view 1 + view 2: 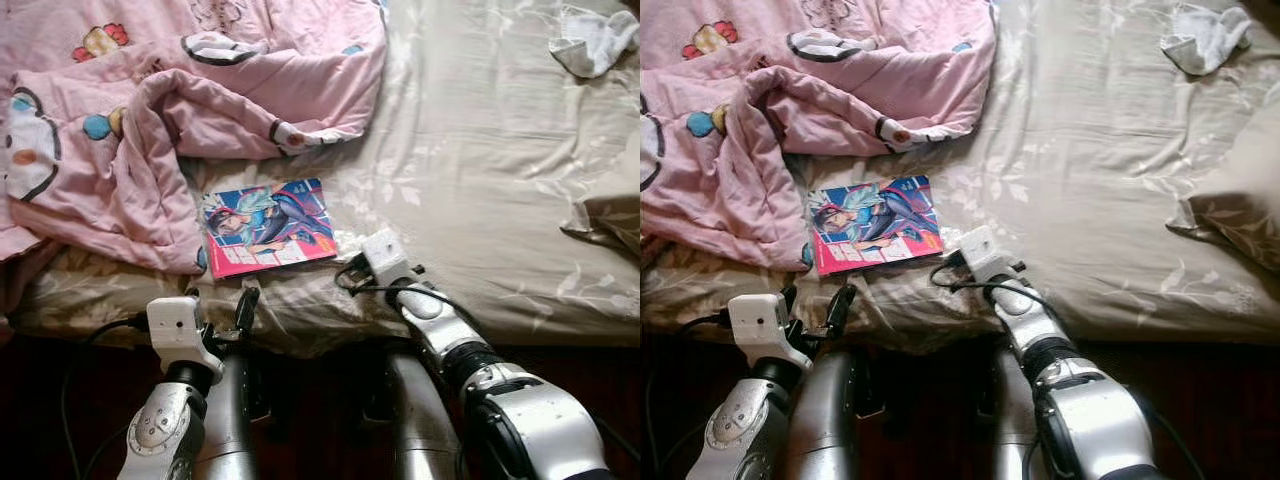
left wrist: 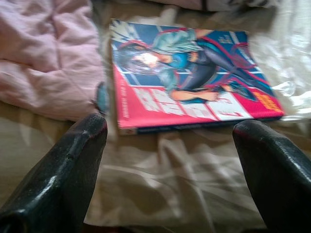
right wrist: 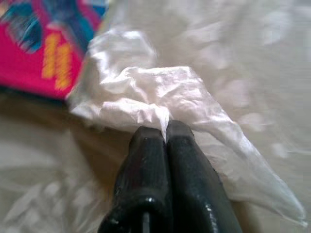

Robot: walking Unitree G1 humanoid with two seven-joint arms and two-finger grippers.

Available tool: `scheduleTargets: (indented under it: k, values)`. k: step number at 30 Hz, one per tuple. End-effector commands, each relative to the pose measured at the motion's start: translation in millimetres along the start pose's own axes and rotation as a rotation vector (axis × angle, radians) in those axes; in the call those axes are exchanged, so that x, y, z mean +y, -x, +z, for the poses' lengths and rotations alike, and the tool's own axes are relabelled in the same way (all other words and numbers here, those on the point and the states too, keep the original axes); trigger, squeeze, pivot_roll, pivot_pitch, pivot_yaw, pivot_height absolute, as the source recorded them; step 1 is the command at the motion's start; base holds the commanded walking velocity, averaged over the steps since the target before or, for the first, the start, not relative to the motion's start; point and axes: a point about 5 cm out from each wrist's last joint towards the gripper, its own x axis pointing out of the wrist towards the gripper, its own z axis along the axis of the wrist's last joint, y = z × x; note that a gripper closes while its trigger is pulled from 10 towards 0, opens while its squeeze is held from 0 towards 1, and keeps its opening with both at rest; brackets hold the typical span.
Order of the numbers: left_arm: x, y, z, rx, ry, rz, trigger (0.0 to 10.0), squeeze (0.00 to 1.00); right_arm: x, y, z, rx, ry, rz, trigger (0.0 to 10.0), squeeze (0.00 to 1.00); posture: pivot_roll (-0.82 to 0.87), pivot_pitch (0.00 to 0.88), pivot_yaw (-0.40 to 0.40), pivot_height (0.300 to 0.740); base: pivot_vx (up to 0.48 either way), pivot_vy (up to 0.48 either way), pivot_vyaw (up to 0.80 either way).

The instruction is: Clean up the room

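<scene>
A comic book (image 1: 268,228) with a pink and blue cover lies flat on the bed near its front edge. My left gripper (image 2: 172,128) is open just short of the book (image 2: 189,77), level with the mattress edge, its fingers (image 1: 247,305) apart and empty. My right gripper (image 3: 165,131) is shut on a crumpled clear plastic wrapper (image 3: 146,97), which lies on the sheet just right of the book (image 3: 43,53). In the left eye view that gripper (image 1: 350,275) sits under its white wrist block, by the book's right corner.
A rumpled pink quilt (image 1: 130,130) covers the bed's left part and touches the book's left side. The cream bedsheet (image 1: 480,170) spreads to the right, with a white cloth (image 1: 595,40) at the far right corner and a tan pillow (image 1: 610,220) at the right edge.
</scene>
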Motion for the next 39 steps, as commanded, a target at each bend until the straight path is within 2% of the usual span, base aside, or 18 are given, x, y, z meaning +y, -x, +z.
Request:
scheduleTargets:
  k: [1, 5, 7, 14, 15, 16, 20, 22, 25, 30, 36, 39]
  values:
    - [6.1, 6.9, -14.2, 0.053, -0.007, 0.024, 10.0, 0.00, -1.8, 5.3, -16.9, 0.026, -0.058, -0.009, 0.0, 0.00, 0.25, 0.548, -0.123, 0.620, 0.000, 0.000, 0.00]
    - [10.7, 0.3, -22.4, 0.064, -0.008, 0.031, 10.0, 0.00, -14.1, 8.1, -15.1, -0.015, -0.129, -0.050, 0.0, 0.00, 0.24, 0.506, -0.126, 0.620, 0.000, 0.000, 0.00]
    - [14.3, -3.1, -30.0, 0.075, -0.011, 0.040, 10.0, 0.00, -21.0, 12.0, -18.9, -0.045, -0.192, -0.071, 0.0, 0.00, 0.22, 0.451, -0.125, 0.620, 0.000, 0.000, 0.00]
    - [24.2, -11.3, -48.0, 0.121, -0.021, 0.049, 10.0, 0.00, -23.3, 24.6, -40.2, -0.089, -0.261, -0.083, 0.0, 0.00, 0.18, 0.351, -0.102, 0.620, 0.000, 0.000, 0.00]
    - [28.1, -12.3, -53.0, 0.138, -0.027, 0.052, 10.0, 0.00, -23.2, 29.1, -46.7, -0.106, -0.274, -0.087, 4.0, 0.00, 0.17, 0.330, -0.093, 0.620, 0.000, 0.000, 0.00]
    - [30.2, -13.0, -55.2, 0.146, -0.029, 0.054, 10.0, 0.00, -23.3, 30.6, -49.4, -0.107, -0.286, -0.094, 10.0, 0.00, 0.17, 0.312, -0.084, 0.620, 0.000, 0.000, 0.00]
    - [40.1, -7.8, -71.9, 0.216, -0.036, 0.072, 10.0, 0.00, -29.3, 46.1, -72.7, -0.117, -0.375, -0.166, 10.0, 0.00, 0.14, 0.282, -0.070, 0.620, 0.000, 0.000, 0.00]
    - [46.8, -5.0, -85.2, 0.267, -0.023, 0.103, 10.0, 0.00, -31.8, 55.4, -90.9, -0.072, -0.405, -0.209, 10.0, 0.00, 0.13, 0.260, -0.056, 0.620, 0.000, 0.000, 0.00]
    - [49.7, -4.2, -91.3, 0.289, -0.008, 0.117, 10.0, 0.00, -32.7, 60.4, -99.0, -0.070, -0.463, -0.238, 10.0, 0.00, 0.12, 0.248, -0.054, 0.620, 0.000, 0.000, 0.00]
    - [52.7, -0.5, -111.8, 0.368, 0.006, 0.136, 10.0, 0.00, -25.1, 69.0, -118.4, 0.004, -0.442, -0.235, 10.0, 0.00, 0.11, 0.210, -0.055, 0.620, 0.000, 0.000, 0.00]
    - [51.9, 9.0, -135.9, 0.491, 0.016, 0.140, 10.0, 0.00, -21.5, 86.3, -153.2, 0.195, -0.462, -0.301, 10.0, 0.00, 0.12, 0.184, -0.064, 0.664, 0.000, 0.000, 0.00]
    - [53.1, 13.5, -141.3, 0.526, 0.018, 0.144, 10.0, 0.00, -17.2, 90.1, -160.9, 0.239, -0.468, -0.295, 10.0, 0.00, 0.12, 0.180, -0.067, 0.679, 0.000, 0.000, 0.00]
